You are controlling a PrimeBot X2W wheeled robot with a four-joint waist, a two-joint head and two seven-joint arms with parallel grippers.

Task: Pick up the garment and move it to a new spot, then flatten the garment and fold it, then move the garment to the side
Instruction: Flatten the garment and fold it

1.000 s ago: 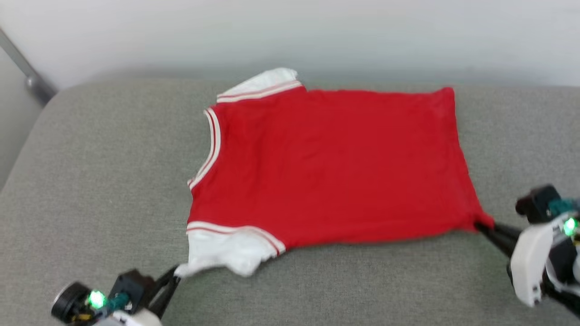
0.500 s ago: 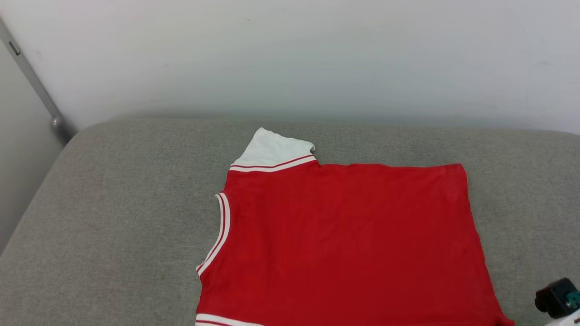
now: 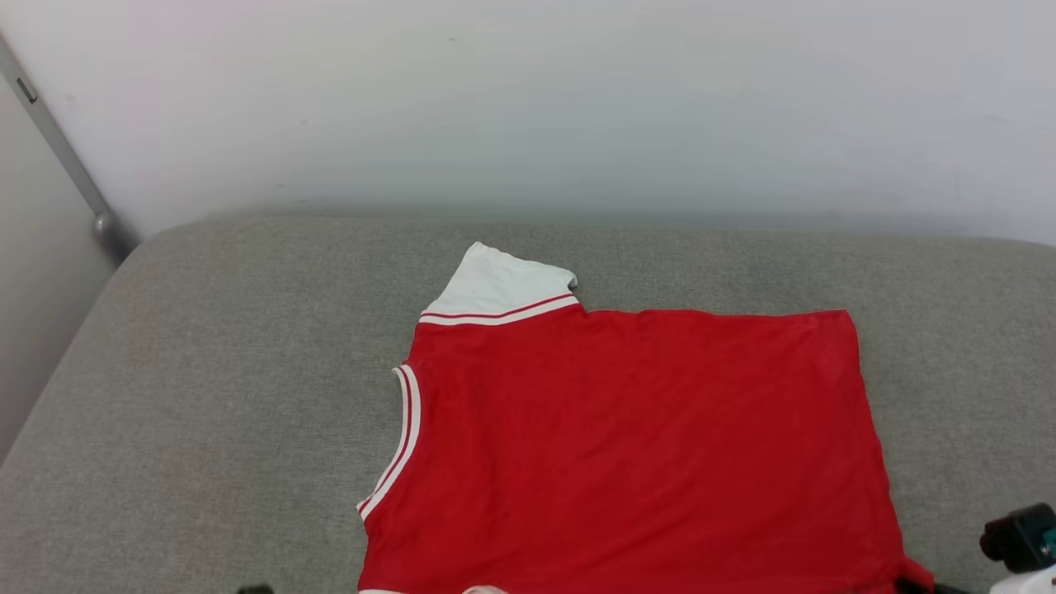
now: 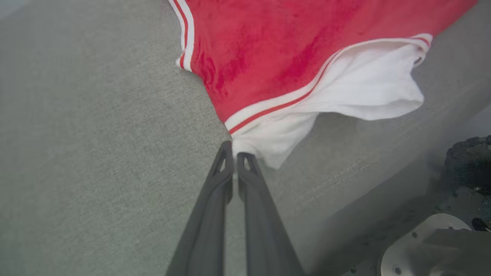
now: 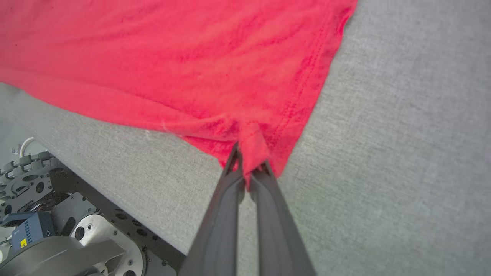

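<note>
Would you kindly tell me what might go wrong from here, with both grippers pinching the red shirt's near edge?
1. The left gripper pinches only the edge of the white sleeve; a pull may slip it free.
2. The right gripper holds the hem corner bunched, with creases fanning out, so the garment may not lie flat.
3. That sleeve lies rumpled near the front edge of the grey cushion and might drag off it.

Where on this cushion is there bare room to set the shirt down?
Bare cushion lies left of the garment; a narrower strip runs behind it, by the wall. Near edge is crowded: left gripper and right gripper pinch it.
</note>
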